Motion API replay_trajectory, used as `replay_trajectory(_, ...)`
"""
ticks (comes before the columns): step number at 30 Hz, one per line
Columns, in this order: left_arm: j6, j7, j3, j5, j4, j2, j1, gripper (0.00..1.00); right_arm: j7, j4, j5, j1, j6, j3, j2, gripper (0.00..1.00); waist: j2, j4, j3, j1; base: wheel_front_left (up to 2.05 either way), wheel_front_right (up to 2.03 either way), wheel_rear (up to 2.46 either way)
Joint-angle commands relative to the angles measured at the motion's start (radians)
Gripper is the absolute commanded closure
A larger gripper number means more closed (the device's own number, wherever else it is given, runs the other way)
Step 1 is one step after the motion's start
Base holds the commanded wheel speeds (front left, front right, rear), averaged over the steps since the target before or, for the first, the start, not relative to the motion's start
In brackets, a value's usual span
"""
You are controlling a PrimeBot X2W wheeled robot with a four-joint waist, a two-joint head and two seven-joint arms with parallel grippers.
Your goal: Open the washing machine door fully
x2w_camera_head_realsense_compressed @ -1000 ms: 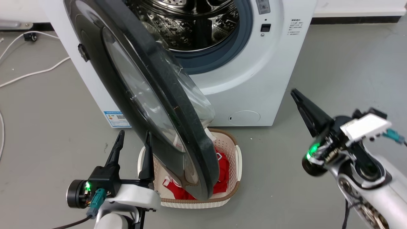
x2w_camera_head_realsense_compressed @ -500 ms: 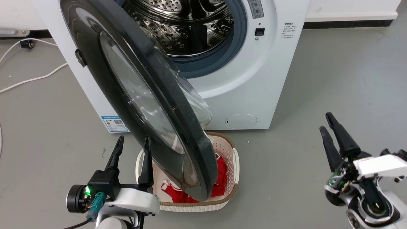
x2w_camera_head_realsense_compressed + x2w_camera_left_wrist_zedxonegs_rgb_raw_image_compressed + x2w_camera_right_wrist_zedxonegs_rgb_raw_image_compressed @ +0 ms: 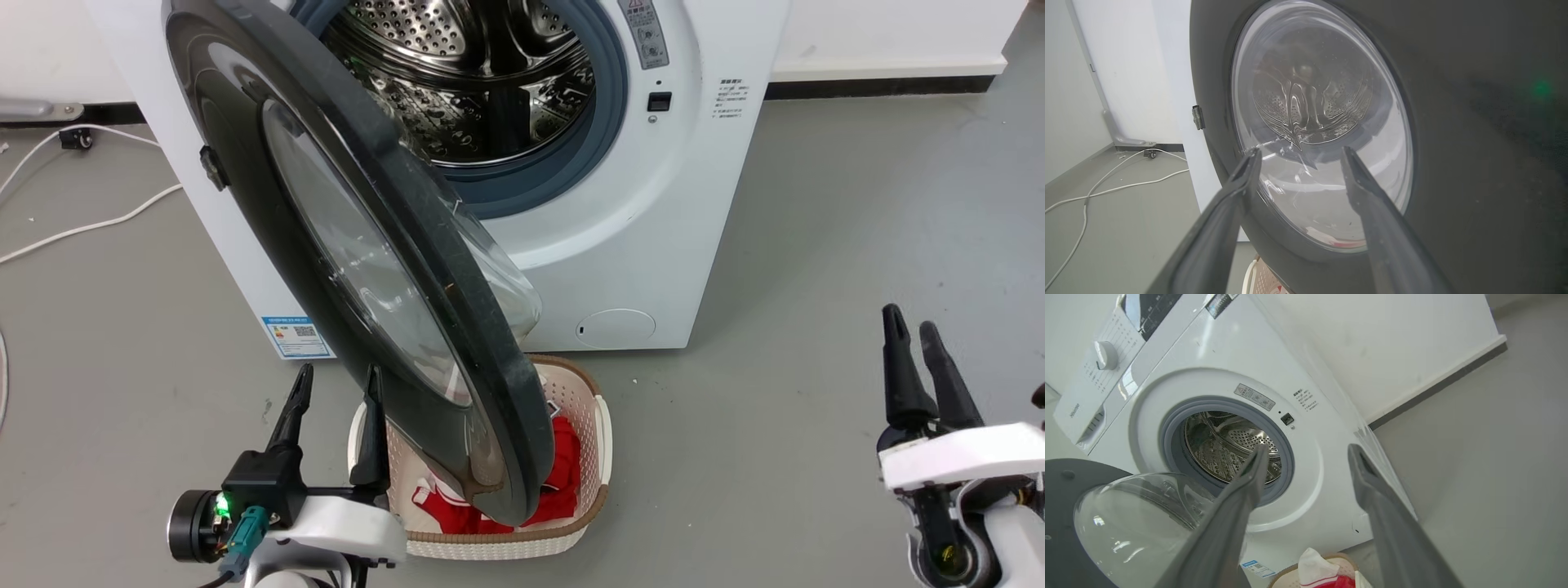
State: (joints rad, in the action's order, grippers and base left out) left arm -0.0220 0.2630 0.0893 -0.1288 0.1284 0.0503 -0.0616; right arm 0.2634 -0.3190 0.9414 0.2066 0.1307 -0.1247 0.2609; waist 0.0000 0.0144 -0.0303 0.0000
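The round glossy black washing machine door [image 3: 367, 269], clear glass dome at centre, stands swung partway out from the white front-loading washing machine [image 3: 637, 237], over a beige laundry basket [image 3: 600, 425]. The left gripper [image 3: 339, 369], fingers spread and empty, faces its outer side; the right gripper [image 3: 910, 320], parted and empty, hangs well apart.

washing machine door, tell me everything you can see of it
The washing machine door is a big round glossy black ring around a clear domed glass centre that bulges toward the drum. It stands swung open at an angle, attached at the washing machine's left side, its lower edge over the laundry basket. The open left gripper sits by its outer face; contact can't be told.
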Motion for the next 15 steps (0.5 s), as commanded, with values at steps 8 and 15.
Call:
replay_trajectory(8, -0.003, 0.002, -0.008, 0.003, -0.003, 0.0, 0.008, 0.0, 0.001, 0.173, -0.617, -0.112, 0.0, 0.133, -0.127, 0.0, 0.0, 0.004, -0.001, 0.0, 0.0, 0.0, 0.0)
replay_trajectory(15, 0.002, 0.002, -0.013, 0.01, 0.001, 0.0, 0.003, 0.0, -0.034, 0.27, -0.851, -0.211, 0.0, 0.138, -0.185, 0.0, 0.0, 0.002, -0.003, 0.0, 0.0, 0.0, 0.0)
